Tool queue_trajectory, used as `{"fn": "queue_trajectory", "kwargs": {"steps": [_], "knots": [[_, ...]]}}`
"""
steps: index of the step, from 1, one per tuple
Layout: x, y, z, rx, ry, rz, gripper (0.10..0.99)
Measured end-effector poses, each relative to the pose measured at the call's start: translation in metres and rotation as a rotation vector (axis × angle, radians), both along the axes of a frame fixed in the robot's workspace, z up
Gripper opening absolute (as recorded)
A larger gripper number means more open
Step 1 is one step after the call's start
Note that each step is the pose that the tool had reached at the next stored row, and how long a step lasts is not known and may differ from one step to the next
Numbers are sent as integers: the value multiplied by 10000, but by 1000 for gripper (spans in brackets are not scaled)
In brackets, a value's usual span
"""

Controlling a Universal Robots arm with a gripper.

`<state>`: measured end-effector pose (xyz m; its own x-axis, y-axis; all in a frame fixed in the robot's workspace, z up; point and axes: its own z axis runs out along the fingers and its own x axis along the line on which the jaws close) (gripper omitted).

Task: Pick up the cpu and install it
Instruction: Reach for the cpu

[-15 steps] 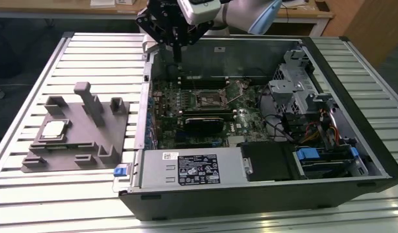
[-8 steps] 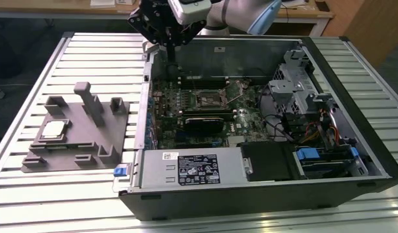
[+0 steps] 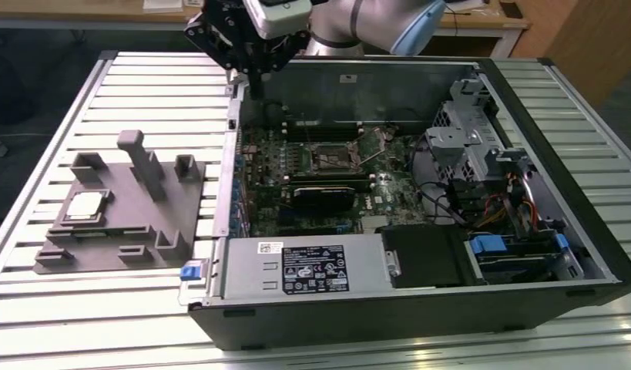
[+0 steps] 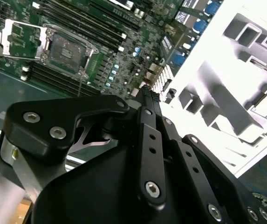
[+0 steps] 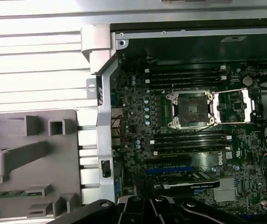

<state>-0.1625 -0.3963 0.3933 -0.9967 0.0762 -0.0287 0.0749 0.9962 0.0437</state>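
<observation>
arm (image 3: 382, 23) sits at the exterior view's top edge; gripper (image 3: 257, 82) points straight down; jaws pinched together, empty

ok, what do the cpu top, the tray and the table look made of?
cpu: pale silver top with a dull sheen, likely metal.
tray: uniform matte grey with moulded blocks, probably plastic.
table: pale ribbed slats with bright glare, looks like aluminium.

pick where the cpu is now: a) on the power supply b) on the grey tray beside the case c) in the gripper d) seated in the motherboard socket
b: the cpu lies on the grey tray at the exterior view's left, and the socket stands open and bare.
</observation>
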Motion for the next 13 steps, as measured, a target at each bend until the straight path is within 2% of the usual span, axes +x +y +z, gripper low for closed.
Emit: {"fn": "queue_trajectory", "kwargs": {"steps": [13], "knots": [[-288,0,0,0,0,0,106]]}}
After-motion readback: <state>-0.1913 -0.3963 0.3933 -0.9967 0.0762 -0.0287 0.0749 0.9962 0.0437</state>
